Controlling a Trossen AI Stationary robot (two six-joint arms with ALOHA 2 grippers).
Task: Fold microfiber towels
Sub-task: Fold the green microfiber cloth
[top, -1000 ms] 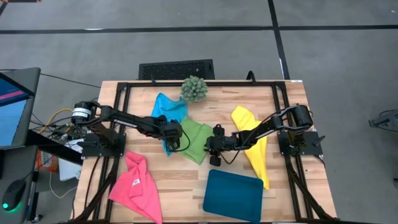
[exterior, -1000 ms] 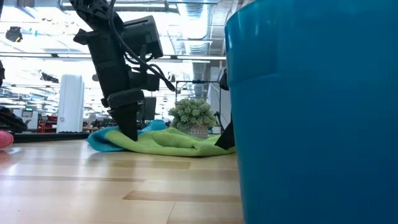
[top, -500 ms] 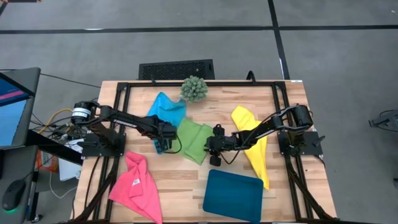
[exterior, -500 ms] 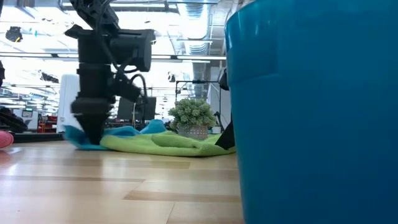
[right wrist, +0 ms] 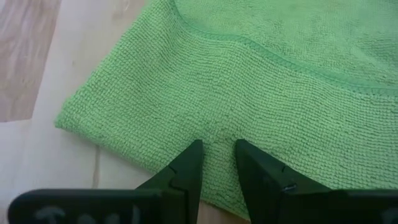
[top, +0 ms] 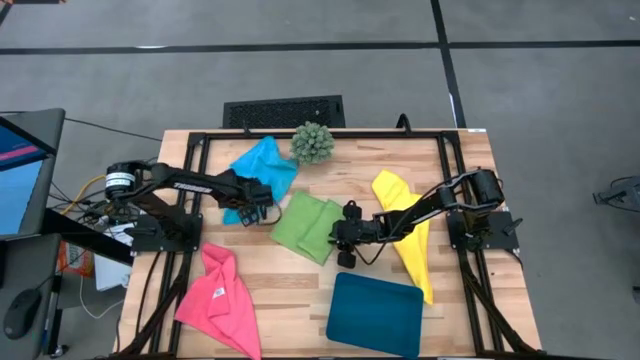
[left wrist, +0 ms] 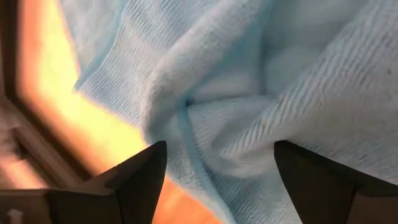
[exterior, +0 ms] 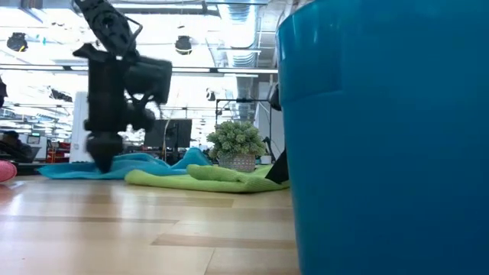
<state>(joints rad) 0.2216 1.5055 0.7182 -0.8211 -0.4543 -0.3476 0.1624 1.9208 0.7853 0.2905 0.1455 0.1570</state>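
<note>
Nearest to us, the dark teal tray is lying at the table's front edge, and we are seeing nothing inside it. The hot pink towel is sitting at the front left, bunched, its long axis running from the front edge up toward the left arm's base. The yellow towel is stretching in a long strip on the right, pointing from the front right up toward the table's middle, passing under the right arm.

In the middle, the lime green towel is lying flat, roughly rectangular, its long axis slanting from back left to front right. The right gripper is pressing down on the green towel's right edge, its fingers standing narrowly apart with a fold of green cloth between them.

Further back, the sky blue towel is spreading crumpled, its long axis running from the left gripper toward the spiky green ball plant. The left gripper is hovering right over the blue towel's near left corner, fingers spread wide; we are seeing blue cloth below the gap, not clamped. The blue and green towels are lying just beside each other.
</note>
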